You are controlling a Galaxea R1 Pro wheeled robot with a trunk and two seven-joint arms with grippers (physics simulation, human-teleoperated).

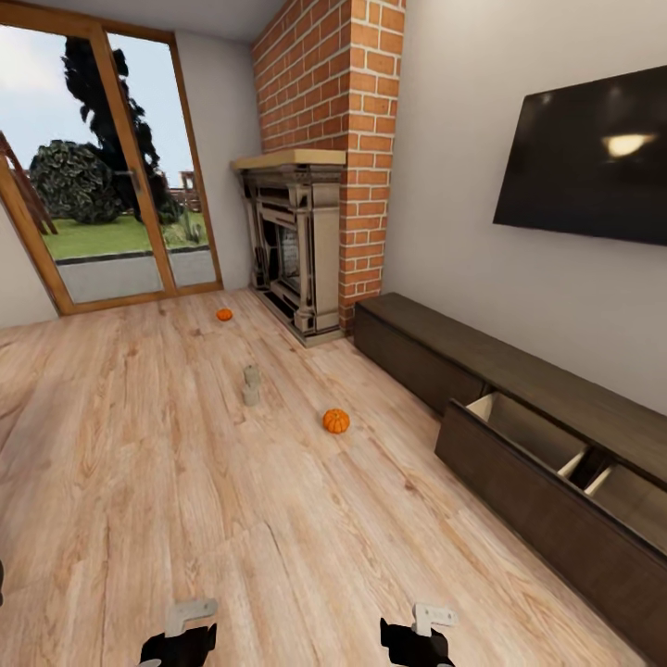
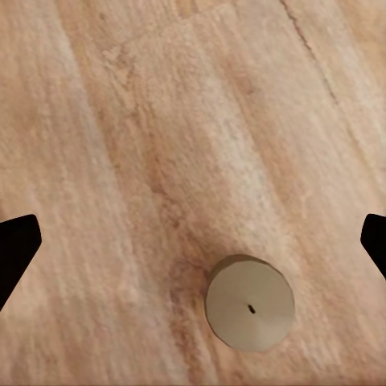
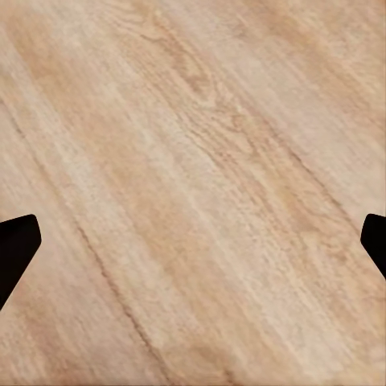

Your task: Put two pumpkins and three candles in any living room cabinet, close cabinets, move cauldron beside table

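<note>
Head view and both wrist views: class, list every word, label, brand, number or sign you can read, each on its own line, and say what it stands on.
None: no readable text on anything.
The television screen is dark, with only a lamp's reflection.
The cabinet, fireplace and pumpkins carry no lettering.
The candle top shows a wick mark, not a character.
The floor shows wood grain alone.

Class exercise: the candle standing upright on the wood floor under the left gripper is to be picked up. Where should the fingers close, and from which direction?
Probably on the candle's round side wall, coming straight down from above. It stands upright, wick end up, alone on the wooden floor, so both sides look free. The left gripper is open, but the candle sits off its centre, so it should line up first.
</note>
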